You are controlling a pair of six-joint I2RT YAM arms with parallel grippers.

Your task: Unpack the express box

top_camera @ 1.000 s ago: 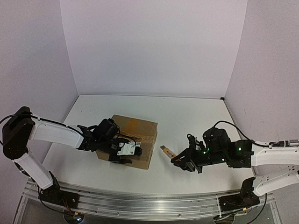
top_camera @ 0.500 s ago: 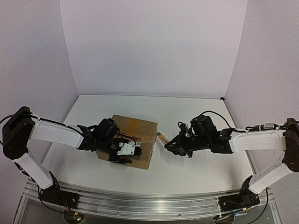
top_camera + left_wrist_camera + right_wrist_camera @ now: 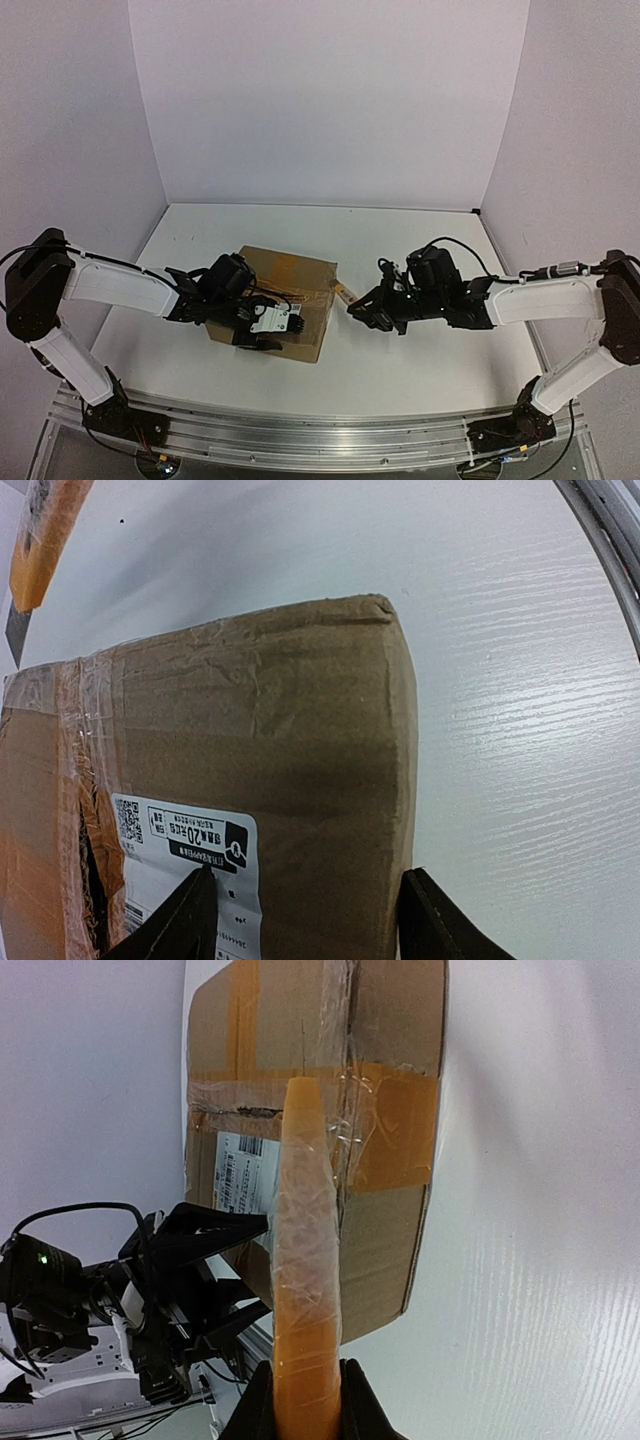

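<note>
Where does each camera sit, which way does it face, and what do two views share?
Top external: above and behind the arms, looking down on the table; both arms, the left hand and the right hand show.
Left wrist: on the left arm, close to a corner of the express box; its two fingers show.
Right wrist: looks along the held utility knife toward the box; its fingers and the left hand show.
Shared: both wrist views show the white label.

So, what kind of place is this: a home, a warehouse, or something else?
Most likely a robot test cell in a laboratory. Plain pale walls enclose the white table, the left arm and right arm stand on an aluminium rail, and a taped express box lies between them.
</note>
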